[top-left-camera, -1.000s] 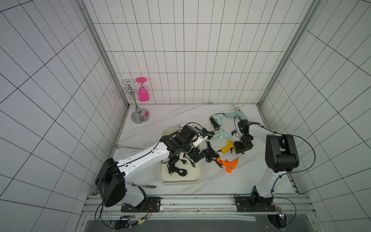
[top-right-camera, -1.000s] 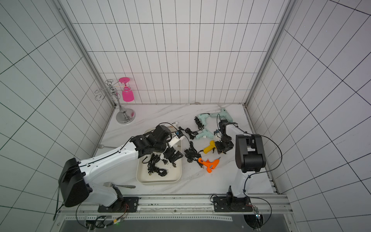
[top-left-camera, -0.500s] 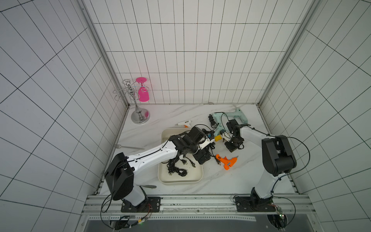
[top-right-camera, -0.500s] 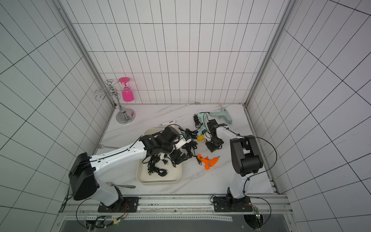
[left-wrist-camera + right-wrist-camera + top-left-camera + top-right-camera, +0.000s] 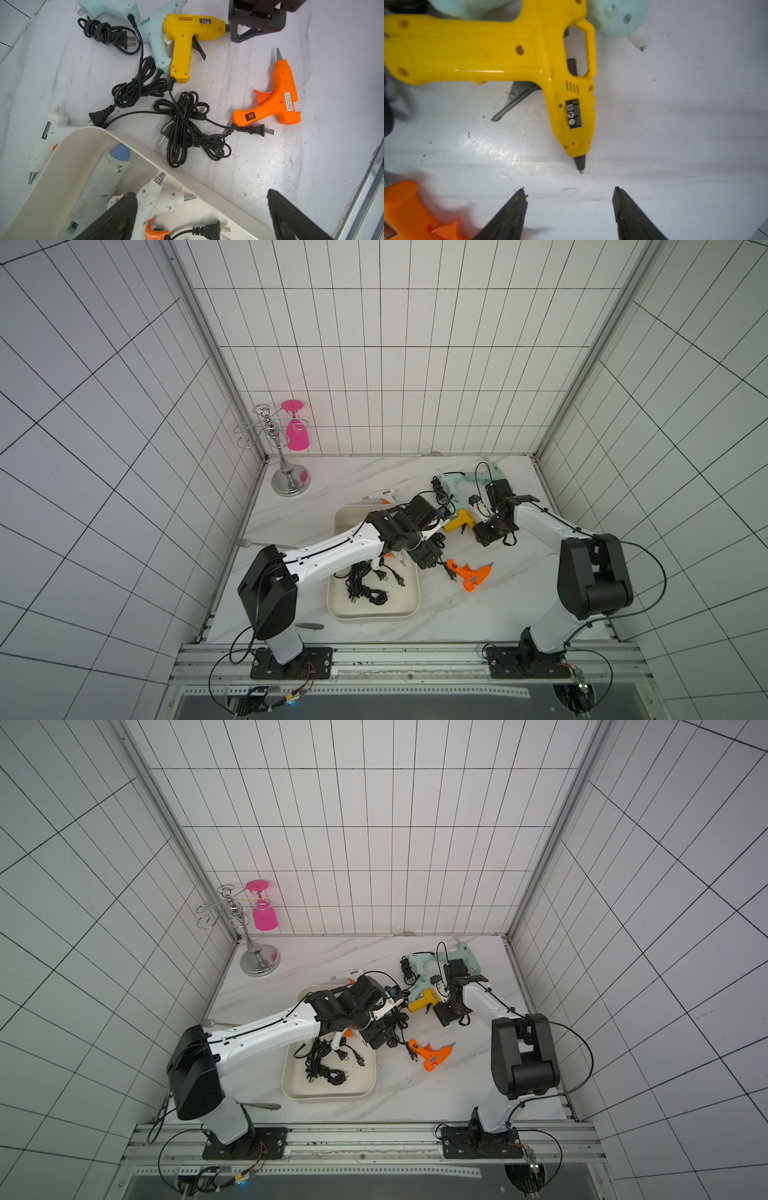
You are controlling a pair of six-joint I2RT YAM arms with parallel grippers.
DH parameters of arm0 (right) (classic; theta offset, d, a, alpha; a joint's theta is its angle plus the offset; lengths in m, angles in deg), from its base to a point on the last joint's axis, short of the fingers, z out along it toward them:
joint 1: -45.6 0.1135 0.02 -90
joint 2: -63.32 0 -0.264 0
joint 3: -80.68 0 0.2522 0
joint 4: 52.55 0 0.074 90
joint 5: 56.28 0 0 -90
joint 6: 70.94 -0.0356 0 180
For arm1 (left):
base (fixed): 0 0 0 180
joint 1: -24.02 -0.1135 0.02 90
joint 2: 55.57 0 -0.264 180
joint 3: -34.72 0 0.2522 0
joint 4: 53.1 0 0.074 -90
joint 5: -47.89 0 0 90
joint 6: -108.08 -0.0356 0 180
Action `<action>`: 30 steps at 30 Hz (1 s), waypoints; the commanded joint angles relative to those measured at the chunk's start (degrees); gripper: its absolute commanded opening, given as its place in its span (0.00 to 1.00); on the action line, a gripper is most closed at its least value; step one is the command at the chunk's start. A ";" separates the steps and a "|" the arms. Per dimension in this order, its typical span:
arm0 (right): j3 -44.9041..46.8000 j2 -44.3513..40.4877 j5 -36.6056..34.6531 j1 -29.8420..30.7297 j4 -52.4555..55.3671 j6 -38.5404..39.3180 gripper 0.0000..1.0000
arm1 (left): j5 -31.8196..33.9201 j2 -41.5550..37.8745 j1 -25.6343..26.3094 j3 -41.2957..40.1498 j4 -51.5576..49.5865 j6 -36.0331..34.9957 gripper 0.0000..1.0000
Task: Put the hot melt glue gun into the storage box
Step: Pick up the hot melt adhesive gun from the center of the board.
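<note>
Left of centre in a top view, the storage box (image 5: 372, 615) sat on the marble desk (image 5: 332, 485), already holding white glue guns (image 5: 160, 197) and loose black cords (image 5: 365, 585). The left tool (image 5: 199, 194) hung astride the box's right-hand rim, its jaws spread wide with nothing between them. Just right of the box, mid-frame, the yellow glue gun (image 5: 459, 522) lay flat on its side on the desk against a mint glue gun (image 5: 154, 41), and its cord ran into a tangle of cords (image 5: 182, 126) between the guns and the box wall. Further right, the right tool (image 5: 569, 188) sat low at the yellow gun's nozzle end, jaws parted and empty, with the metal tip pointing toward the gap but short of both fingers. Lower in the frame an orange glue gun (image 5: 471, 574) lay apart. The yellow gun looked like a light, rigid, hollow plastic shell with a glossy skin, so it was likely a little slippery. Its thin nozzle and dark trigger seemed poor places to pinch. The better hold was probably across the flat-sided barrel, or across the handle near where the two meet, close to the balance point. The soft trailing cord could snag its neighbours or drag over the rim, so any lift would want height and care
</note>
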 commanded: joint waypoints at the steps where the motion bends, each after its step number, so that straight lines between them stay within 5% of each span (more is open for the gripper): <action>1: -2.22 2.72 3.46 -0.56 -1.21 1.56 0.72 | 1.90 -2.68 -0.01 -2.06 -0.65 -0.05 0.98; 16: -13.49 16.75 6.96 -2.93 -1.80 5.21 0.70 | 1.45 -3.79 -1.92 -5.00 0.66 -1.42 0.98; 21: -14.49 17.72 9.80 -2.82 0.60 7.18 0.57 | 0.51 -3.55 -2.95 -5.15 0.91 -1.48 0.98; 30: -7.56 9.64 3.86 3.12 -0.09 6.65 0.13 | 0.25 -0.23 -3.22 -1.98 -0.29 -0.88 0.98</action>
